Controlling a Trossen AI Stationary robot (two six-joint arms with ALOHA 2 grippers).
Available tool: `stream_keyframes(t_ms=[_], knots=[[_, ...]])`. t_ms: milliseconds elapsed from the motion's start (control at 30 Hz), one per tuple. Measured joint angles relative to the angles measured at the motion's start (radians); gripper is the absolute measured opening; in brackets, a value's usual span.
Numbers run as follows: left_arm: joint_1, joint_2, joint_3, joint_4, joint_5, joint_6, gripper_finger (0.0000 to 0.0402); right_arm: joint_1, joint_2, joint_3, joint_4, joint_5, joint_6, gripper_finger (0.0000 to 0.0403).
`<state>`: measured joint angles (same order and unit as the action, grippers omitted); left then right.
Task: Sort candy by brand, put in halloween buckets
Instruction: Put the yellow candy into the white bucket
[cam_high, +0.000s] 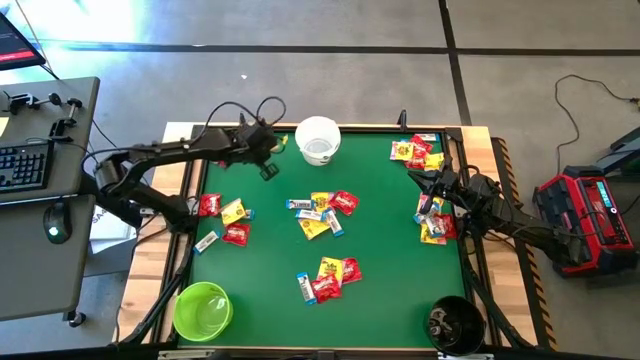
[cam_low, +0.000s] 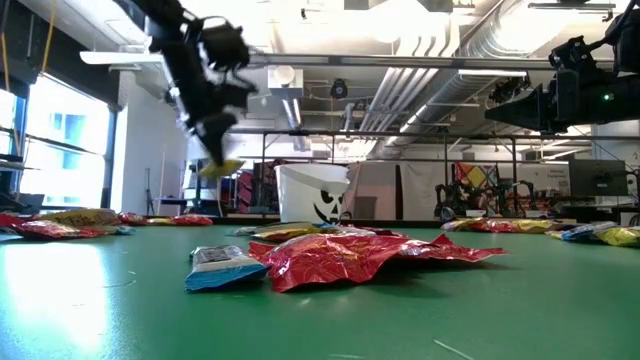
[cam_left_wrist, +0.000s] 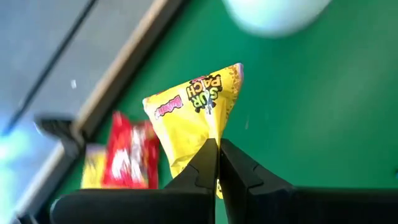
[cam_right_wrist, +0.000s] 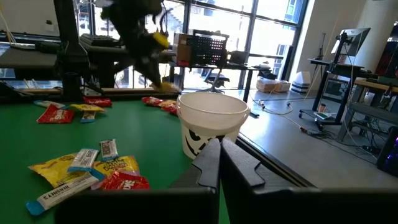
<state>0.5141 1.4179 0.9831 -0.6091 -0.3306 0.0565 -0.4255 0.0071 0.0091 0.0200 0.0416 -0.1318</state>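
A: Left gripper (cam_high: 279, 143), high view: up near the far edge of the green table (cam_high: 390, 260), just left of the white bucket (cam_high: 318, 139). A speck of yellow shows at its tip. Fingers too small to read from up here.

B: Right gripper (cam_high: 432, 180)?

A: At the right side of the table, over the candy scattered there. Lime green bucket (cam_high: 203, 309) sits at the near left corner, black bucket (cam_high: 455, 324) at the near right. Loose candy in clumps: a middle cluster (cam_high: 322, 212), a left cluster (cam_high: 226, 220), a near cluster (cam_high: 328, 277).

B: Low view.

A: Left gripper (cam_low: 222, 160) hangs clear above the table with a yellow packet (cam_low: 220, 167) at its tip, left of the white bucket (cam_low: 314, 194), which carries a black face print. A crumpled red packet (cam_low: 360, 254) and a white-and-blue bar (cam_low: 222, 266) lie nearest the lens.

B: Left wrist view.

A: Fingers (cam_left_wrist: 200, 168) pressed together on the lower corner of a yellow Sour Patch packet (cam_left_wrist: 198, 118), which sticks up from them. Below it, a red packet (cam_left_wrist: 130, 152) lies near the table edge.

B: Right wrist view.

A: Right fingers (cam_right_wrist: 208, 163) closed against each other, nothing between them. White bucket (cam_right_wrist: 212, 122) right ahead, a Hershey's bar (cam_right_wrist: 59, 192) and yellow packets (cam_right_wrist: 87, 167) on the green beside it.
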Motion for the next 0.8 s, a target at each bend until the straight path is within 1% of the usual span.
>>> stream_keyframes(t_ms=[167, 300, 400, 567, 633, 733, 800], knots=[[-0.013, 0.043, 0.142, 0.002, 0.002, 0.067, 0.0, 0.0, 0.0, 0.0, 0.0, 0.0, 0.0, 0.0], [-0.013, 0.104, 0.242, 0.001, 0.038, 0.131, 0.0, 0.0, 0.0, 0.0, 0.0, 0.0, 0.0, 0.0], [-0.013, 0.169, 0.319, 0.002, 0.042, 0.179, 0.0, 0.0, 0.0, 0.0, 0.0, 0.0, 0.0, 0.0], [-0.015, 0.308, 0.448, 0.007, 0.091, 0.265, 0.0, 0.0, 0.0, 0.0, 0.0, 0.0, 0.0, 0.0], [-0.021, 0.361, 0.5, 0.008, 0.094, 0.296, 0.0, 0.0, 0.0, 0.0, 0.0, 0.0, 0.0, 0.0], [-0.032, 0.428, 0.563, 0.002, 0.103, 0.347, 0.0, 0.0, 0.0, 0.0, 0.0, 0.0, 0.0, 0.0], [-0.036, 0.464, 0.596, 0.001, 0.127, 0.37, 0.0, 0.0, 0.0, 0.0, 0.0, 0.0, 0.0, 0.0]])
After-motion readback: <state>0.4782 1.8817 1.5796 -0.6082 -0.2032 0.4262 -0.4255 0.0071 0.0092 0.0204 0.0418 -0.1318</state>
